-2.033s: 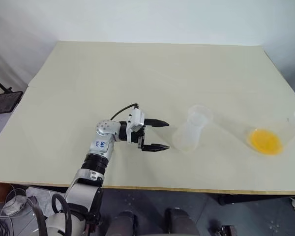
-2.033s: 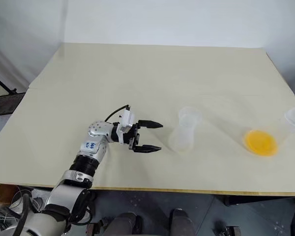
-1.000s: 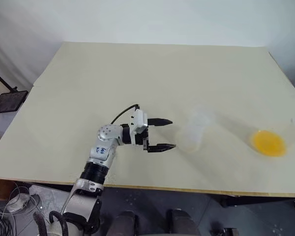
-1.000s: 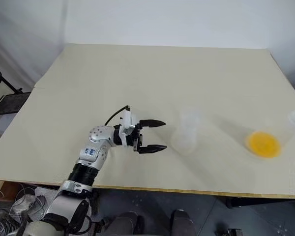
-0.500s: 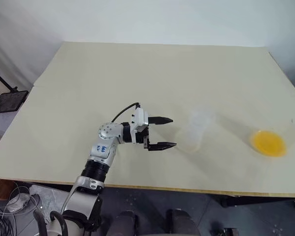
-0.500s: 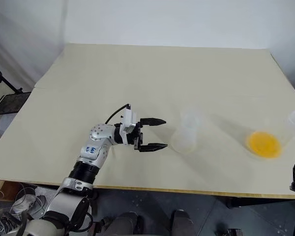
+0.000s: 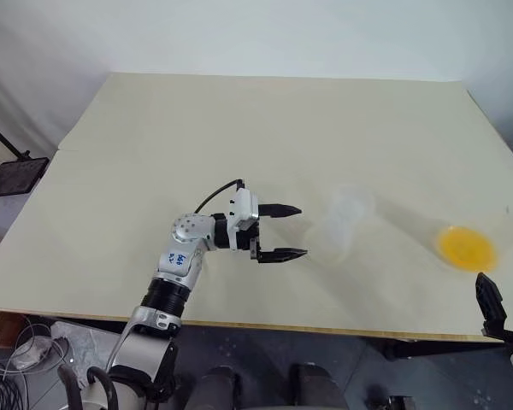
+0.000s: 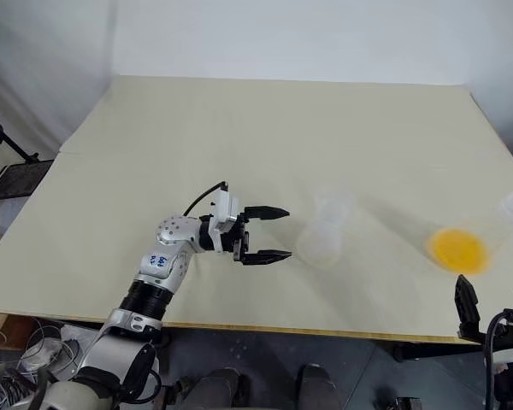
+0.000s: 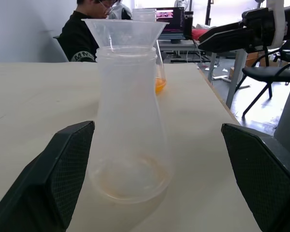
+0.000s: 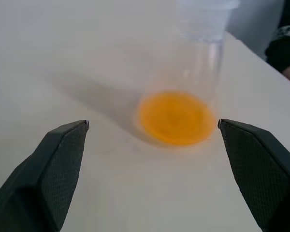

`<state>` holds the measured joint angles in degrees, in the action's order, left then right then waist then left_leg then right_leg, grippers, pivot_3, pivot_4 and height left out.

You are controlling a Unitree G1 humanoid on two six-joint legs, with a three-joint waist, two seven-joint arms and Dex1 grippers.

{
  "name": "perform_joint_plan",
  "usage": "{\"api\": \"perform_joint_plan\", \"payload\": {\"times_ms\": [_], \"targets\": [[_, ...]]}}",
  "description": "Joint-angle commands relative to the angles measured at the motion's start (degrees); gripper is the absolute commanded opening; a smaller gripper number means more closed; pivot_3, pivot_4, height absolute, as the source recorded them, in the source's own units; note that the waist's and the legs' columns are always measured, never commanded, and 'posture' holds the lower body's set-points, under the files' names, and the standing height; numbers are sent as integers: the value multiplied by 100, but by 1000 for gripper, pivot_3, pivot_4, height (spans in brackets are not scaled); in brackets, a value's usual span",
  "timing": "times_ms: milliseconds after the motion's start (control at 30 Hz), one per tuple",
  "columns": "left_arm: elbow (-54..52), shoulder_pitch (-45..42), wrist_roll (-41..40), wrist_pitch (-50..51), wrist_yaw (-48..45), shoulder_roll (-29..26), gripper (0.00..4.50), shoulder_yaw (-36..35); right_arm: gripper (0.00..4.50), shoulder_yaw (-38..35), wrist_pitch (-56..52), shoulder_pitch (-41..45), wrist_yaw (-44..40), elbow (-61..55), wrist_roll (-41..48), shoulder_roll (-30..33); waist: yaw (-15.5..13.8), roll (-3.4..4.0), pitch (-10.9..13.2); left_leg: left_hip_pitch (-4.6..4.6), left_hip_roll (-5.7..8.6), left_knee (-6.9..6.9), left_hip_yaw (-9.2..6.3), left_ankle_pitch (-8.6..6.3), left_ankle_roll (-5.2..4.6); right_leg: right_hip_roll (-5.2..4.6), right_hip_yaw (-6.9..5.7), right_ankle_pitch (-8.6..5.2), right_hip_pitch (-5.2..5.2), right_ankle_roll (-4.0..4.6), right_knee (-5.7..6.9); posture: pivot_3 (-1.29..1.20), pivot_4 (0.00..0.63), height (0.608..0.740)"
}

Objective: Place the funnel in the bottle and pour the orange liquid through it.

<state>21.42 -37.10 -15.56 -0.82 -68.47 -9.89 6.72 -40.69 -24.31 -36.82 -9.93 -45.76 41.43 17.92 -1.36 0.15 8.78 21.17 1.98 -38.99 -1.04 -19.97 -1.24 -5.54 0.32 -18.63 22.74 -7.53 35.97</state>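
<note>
Right claw [image 10: 152, 159] is nearest, at the surface's [image 7: 197, 128] front right edge, jaws wide, nothing in them, lined up on the container of orange liquid [image 10: 176, 118].

That container [image 10: 199, 72] looks like thin clear plastic, tall, with the liquid pooled only at the bottom. Judgement: light and bottom-weighted, walls likely flex and are slick. I'd grip mid-wall just above the liquid line, with moderate squeeze; too high risks crushing near the rim, and a fast tilt would slosh.

Left claw [image 7: 284, 231] is mid-surface, jaws wide and empty, pointed at the bottle [image 9: 128, 125] just beside its tips, not touching.

Bottle stands upright, near empty, with the funnel [image 9: 125, 33] already seated in its mouth. Judgement: very light and tippy, so steady it low on the wide base or at the neck, not on the funnel.

A person [image 9: 84, 34] sits beyond the right edge.
</note>
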Motion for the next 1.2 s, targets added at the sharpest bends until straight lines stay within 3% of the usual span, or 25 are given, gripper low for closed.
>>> {"api": "perform_joint_plan", "payload": {"times_ms": [33,367,600,833,1200], "targets": [[-109,26,-130,-99,9,4,4465,-18,4500,131,-2,-74,-256,-149,-58,201,3,0,0,1,0,0,1,0,0,-1,0,0,0,0,0,0,150,740],[-67,1,-119,-150,18,7,4465,-14,4500,732,11,782,-598,450,-505,686,-2,-2,1,0,0,-1,0,0,0,2,-3,0,1,0,-2,0,150,740],[-67,-1,-118,-147,28,-15,4465,-19,4500,997,105,1200,-652,764,-780,620,-1,-2,1,3,5,-2,-3,1,1,2,-6,1,2,-1,1,0,150,740],[-84,9,-119,-161,16,-43,4465,-23,4500,875,588,1538,-151,967,-1358,230,-1,-1,1,2,7,-2,-3,1,2,3,-8,2,2,-3,1,0,150,740],[-132,81,-148,-140,0,-130,4465,-28,4500,312,710,895,807,-191,-1630,-657,4,-1,1,2,7,0,-5,2,3,0,-4,2,2,-3,1,0,150,740]]}}
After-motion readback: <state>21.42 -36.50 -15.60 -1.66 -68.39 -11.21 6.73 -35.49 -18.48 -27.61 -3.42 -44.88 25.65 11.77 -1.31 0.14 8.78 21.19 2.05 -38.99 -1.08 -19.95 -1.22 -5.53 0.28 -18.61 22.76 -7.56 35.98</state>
